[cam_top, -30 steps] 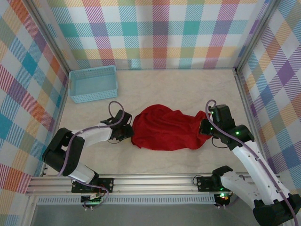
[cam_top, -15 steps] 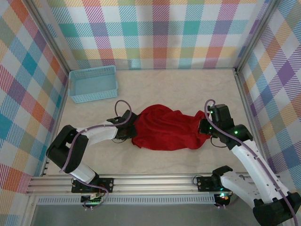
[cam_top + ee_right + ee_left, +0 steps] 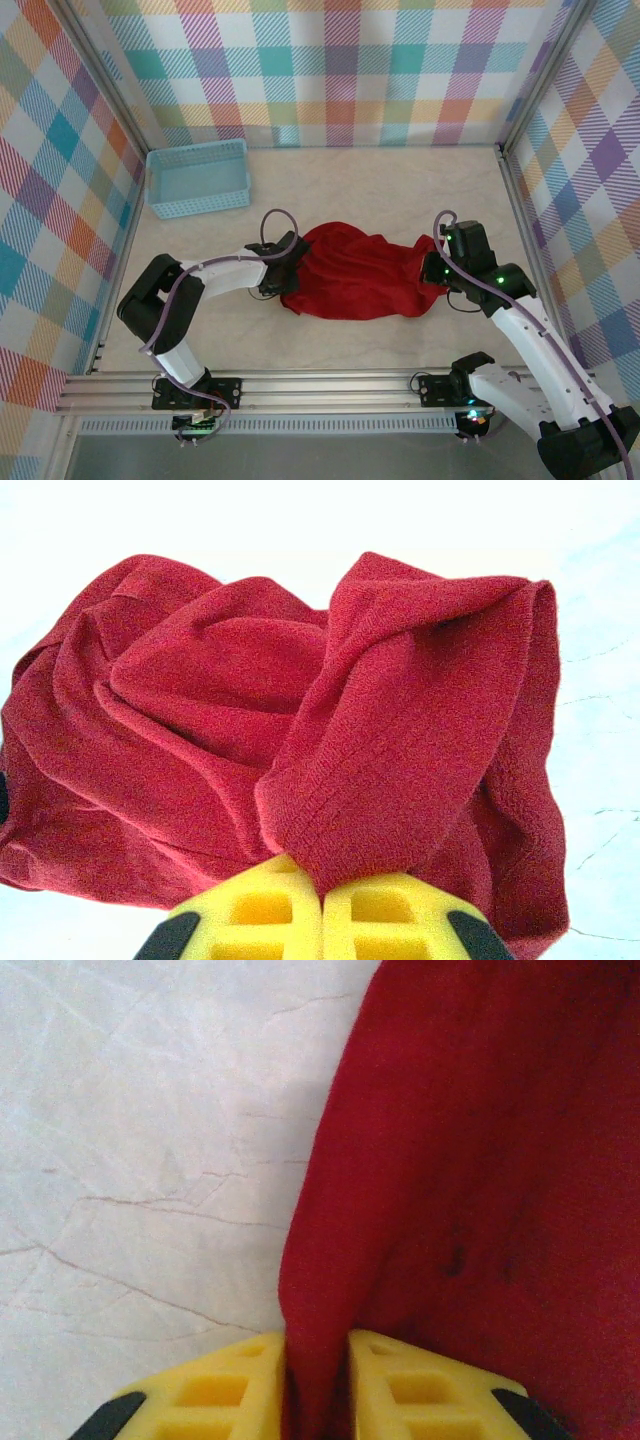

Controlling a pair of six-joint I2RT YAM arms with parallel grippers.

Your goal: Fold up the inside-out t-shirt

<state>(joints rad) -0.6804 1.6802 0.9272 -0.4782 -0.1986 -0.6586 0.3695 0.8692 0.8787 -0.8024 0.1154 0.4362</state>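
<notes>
Now that the left gripper (image 3: 318,1365) has reached in and pinched the left edge of the crumpled red t-shirt (image 3: 355,275) lying on the middle of the table (image 3: 400,190), while the right gripper (image 3: 322,905) stays clamped on its right edge, spreading can likely begin.

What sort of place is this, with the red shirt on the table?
Probably a robot test cell, not a home: plaid panels wall in a marble-look table, the left arm and right arm are bolted to an aluminium rail at its near edge, and a red t-shirt lies between them.
</notes>
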